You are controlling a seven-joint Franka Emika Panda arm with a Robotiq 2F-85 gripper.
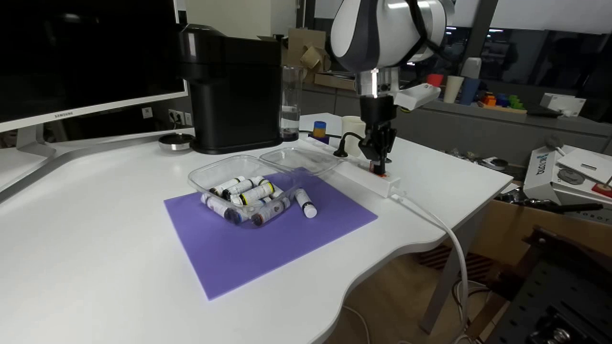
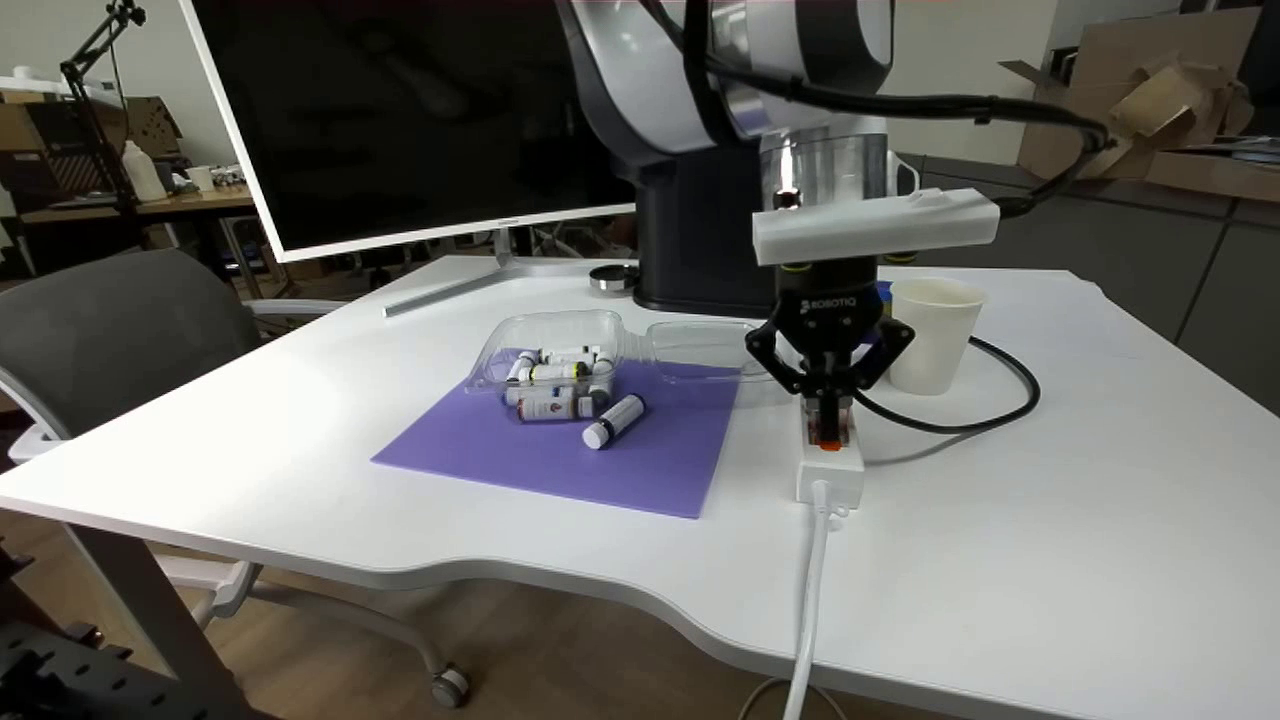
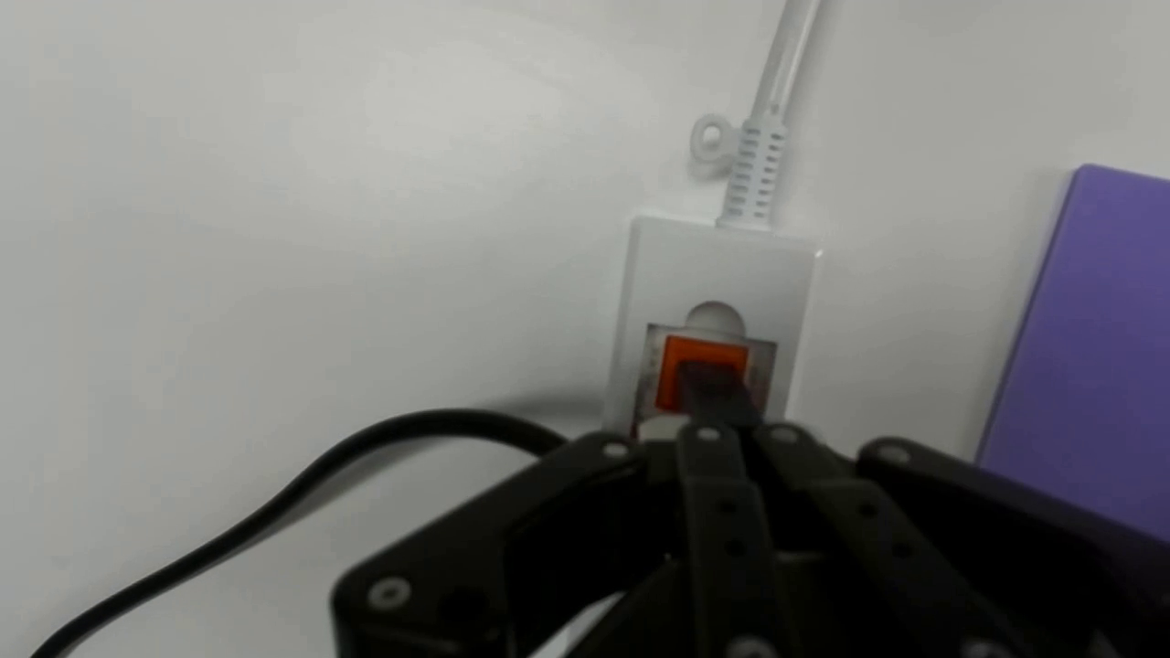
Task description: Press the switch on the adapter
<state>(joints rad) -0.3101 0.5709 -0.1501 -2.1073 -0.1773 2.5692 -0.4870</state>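
The adapter [image 1: 361, 177] is a long white power strip lying on the desk; it also shows in an exterior view [image 2: 830, 485] and in the wrist view [image 3: 722, 265]. The red-orange switch [image 3: 700, 351] sits near its cable end under a clear cover frame; a sliver of the switch shows in an exterior view [image 2: 830, 446]. My gripper [image 3: 715, 379] points straight down with its fingers together and nothing between them. Its tips [image 1: 379, 168] are at the switch and appear to touch it, hiding its middle. Whether the switch is pushed down cannot be told.
A black plug [image 1: 340, 152] with its cord stands in the strip's far part. A white cup [image 2: 935, 335] stands close behind the gripper. A clear tray of small bottles [image 1: 229, 174] rests on a purple mat [image 1: 267, 248]. A white cable [image 1: 444, 224] hangs off the desk.
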